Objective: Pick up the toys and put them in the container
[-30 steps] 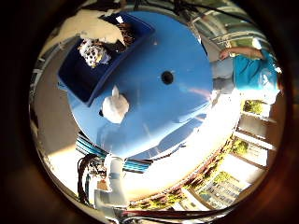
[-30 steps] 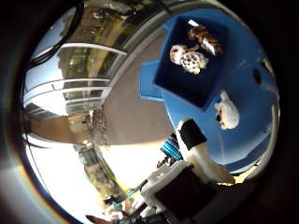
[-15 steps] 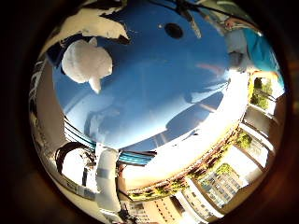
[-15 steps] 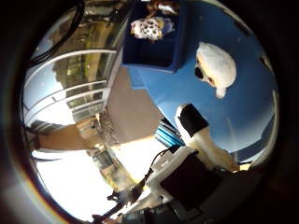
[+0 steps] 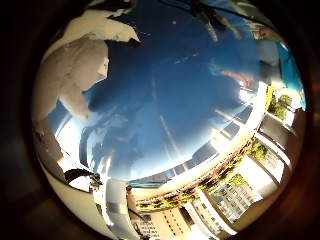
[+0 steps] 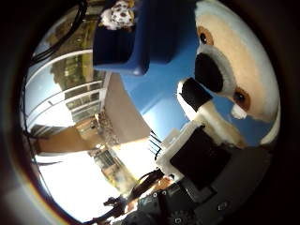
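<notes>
A cream plush toy (image 6: 236,58) with a black nose and brown eyes lies on the blue table (image 5: 180,90), very close to the palm in the thumb side view. In the little finger side view it shows as a white furry shape (image 5: 70,68). My right hand (image 6: 208,155) is right over it, and a black and white finger (image 6: 199,101) reaches out straight beside the toy's face, not curled round it. The blue container (image 6: 145,42) stands on the table beyond the toy, with a spotted toy (image 6: 118,13) inside.
The round table's edge (image 5: 190,165) is near. Past it are a paved floor (image 6: 122,108), a railing (image 6: 66,94) and buildings outside. Another part of the hand (image 5: 112,195) shows in the little finger side view.
The hand has come down close onto the cream plush toy, which now fills much more of each view. The container now shows at the picture's edge.
</notes>
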Robot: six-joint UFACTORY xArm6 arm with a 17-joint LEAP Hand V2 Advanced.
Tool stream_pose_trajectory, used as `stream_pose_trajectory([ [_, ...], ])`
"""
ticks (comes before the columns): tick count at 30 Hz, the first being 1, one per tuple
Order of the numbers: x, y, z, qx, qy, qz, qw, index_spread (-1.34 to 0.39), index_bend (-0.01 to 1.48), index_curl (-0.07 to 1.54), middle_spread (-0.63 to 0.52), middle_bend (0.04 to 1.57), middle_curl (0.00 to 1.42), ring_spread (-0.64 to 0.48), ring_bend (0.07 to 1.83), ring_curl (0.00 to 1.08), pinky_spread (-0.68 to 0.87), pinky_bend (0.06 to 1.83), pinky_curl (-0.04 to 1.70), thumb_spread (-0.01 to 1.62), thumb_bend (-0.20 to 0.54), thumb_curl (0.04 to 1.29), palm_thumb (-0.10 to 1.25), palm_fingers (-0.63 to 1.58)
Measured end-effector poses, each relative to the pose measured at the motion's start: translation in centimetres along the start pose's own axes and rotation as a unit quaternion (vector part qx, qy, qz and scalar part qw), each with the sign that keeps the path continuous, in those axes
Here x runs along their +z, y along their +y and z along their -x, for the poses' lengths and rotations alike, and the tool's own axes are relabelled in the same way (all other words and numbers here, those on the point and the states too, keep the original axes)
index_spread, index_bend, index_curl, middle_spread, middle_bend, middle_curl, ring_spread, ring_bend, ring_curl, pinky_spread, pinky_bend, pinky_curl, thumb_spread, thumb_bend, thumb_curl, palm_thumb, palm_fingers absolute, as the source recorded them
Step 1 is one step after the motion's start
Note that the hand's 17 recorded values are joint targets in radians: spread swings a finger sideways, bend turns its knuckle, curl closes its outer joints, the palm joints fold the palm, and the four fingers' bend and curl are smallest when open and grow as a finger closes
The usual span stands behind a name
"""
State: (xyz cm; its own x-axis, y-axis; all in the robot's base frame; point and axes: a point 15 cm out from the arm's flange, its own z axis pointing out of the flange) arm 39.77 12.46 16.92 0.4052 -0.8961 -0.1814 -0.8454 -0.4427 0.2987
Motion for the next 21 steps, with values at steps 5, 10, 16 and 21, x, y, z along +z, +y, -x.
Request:
stream_pose_trajectory([
  [5, -0.2, -0.1, -0.4, 0.002, 0.022, -0.001, 1.0, -0.22, 0.11, 0.11, -0.13, 0.68, 0.62, 0.12, 1.16, 0.54, 0.43, 1.09, 0.38, 1.08, -0.01, 0.47, 0.77, 0.84],
  [10, -2.5, -2.1, -1.3, 0.006, 0.036, -0.069, 0.997, -0.41, 0.33, 0.06, -0.22, 0.86, 0.79, 0.02, 1.31, 0.64, 0.36, 1.3, 0.5, 1.04, -0.001, 0.52, 0.9, 1.01],
  [16, -6.0, -1.6, -3.3, 0.026, 0.045, -0.134, 0.99, -0.61, 0.59, 0.03, -0.27, 0.99, 0.96, -0.05, 1.35, 0.71, 0.25, 1.48, 0.62, 1.02, 0.012, 0.62, 1.02, 1.05],
  [21, -5.8, 3.0, -1.5, 0.023, 0.026, -0.06, 0.998, -0.73, 0.75, 0.0, -0.28, 1.04, 1.05, -0.08, 1.38, 0.75, 0.21, 1.52, 0.67, 1.04, -0.006, 0.67, 1.03, 0.99],
])
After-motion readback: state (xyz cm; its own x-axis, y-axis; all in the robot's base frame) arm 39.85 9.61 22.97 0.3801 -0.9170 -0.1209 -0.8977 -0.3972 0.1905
